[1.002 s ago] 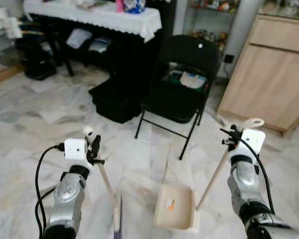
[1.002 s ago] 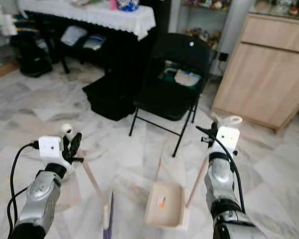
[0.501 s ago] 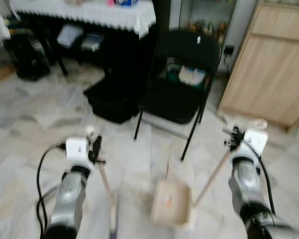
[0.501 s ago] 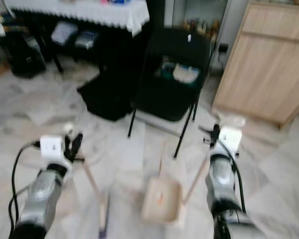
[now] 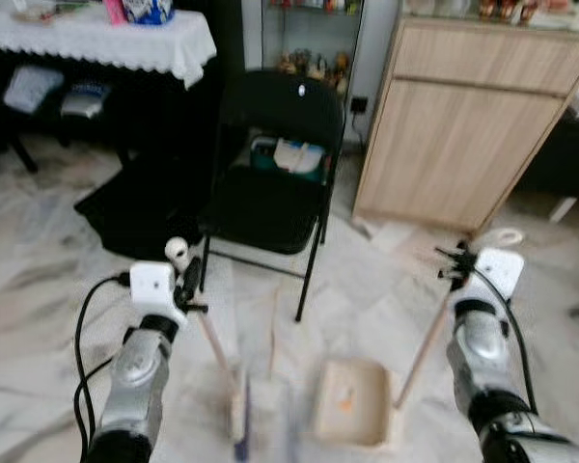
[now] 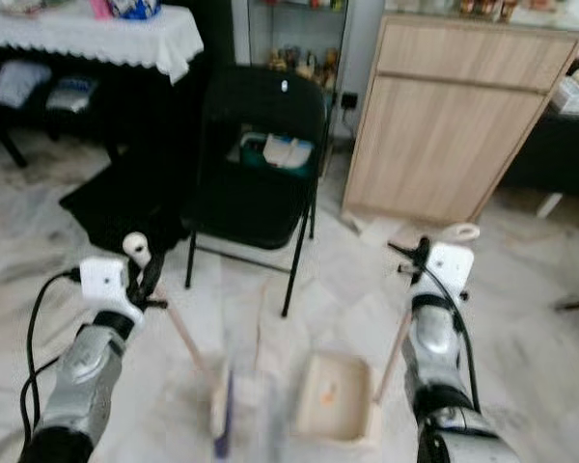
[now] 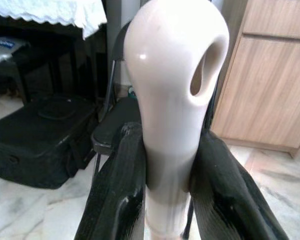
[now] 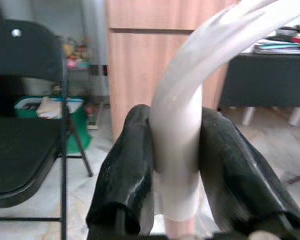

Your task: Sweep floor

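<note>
**Q:** Arms raised in front, what's being held?

**A:** Broom handle (image 7: 172,115) is clamped tight between the left gripper (image 5: 185,285) jaws, with the broom head (image 5: 239,410) set on the marble floor (image 5: 58,260). The dustpan handle (image 8: 182,125) is pinched by the right gripper (image 5: 455,267) jaws, and the dustpan (image 5: 355,405) is rested on the floor just beside the broom head.

**Q:** And the room?

**A:** A black folding chair (image 5: 270,164) is seen ahead, a wooden cabinet (image 5: 463,125) to its right, and a cloth-covered table (image 5: 96,39) at the far left.
</note>
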